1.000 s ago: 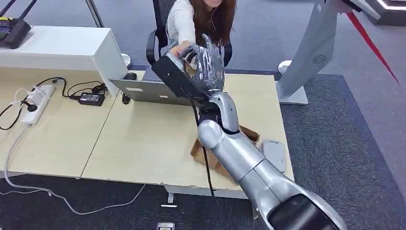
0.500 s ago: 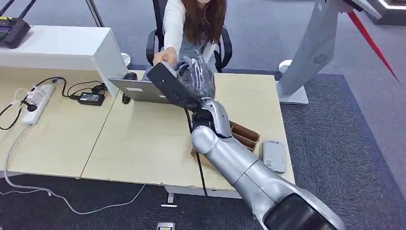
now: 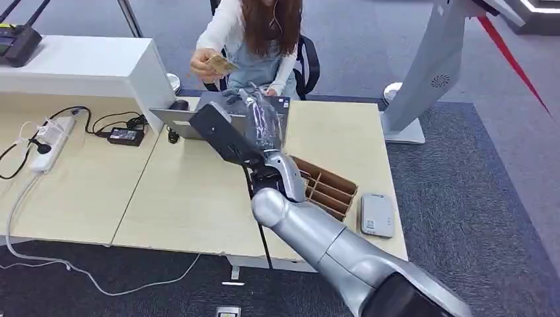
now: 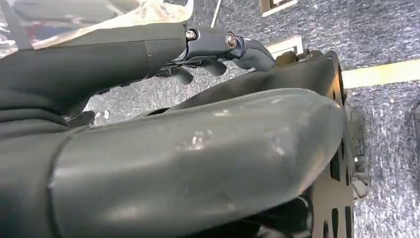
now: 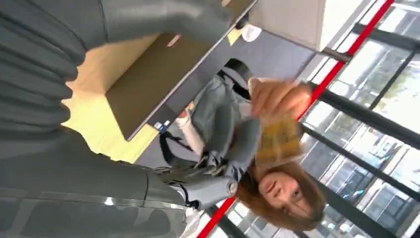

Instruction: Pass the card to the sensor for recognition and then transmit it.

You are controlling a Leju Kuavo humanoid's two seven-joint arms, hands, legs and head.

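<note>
One right robot hand (image 3: 254, 122) reaches out over the desk (image 3: 191, 191), fingers spread, empty; a person holds the card (image 3: 221, 64).

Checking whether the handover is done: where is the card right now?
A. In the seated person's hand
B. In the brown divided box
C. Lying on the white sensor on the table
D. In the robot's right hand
A: the person's hand holds the yellowish card up behind the table, apart from the robot's right hand, which holds nothing.
</note>
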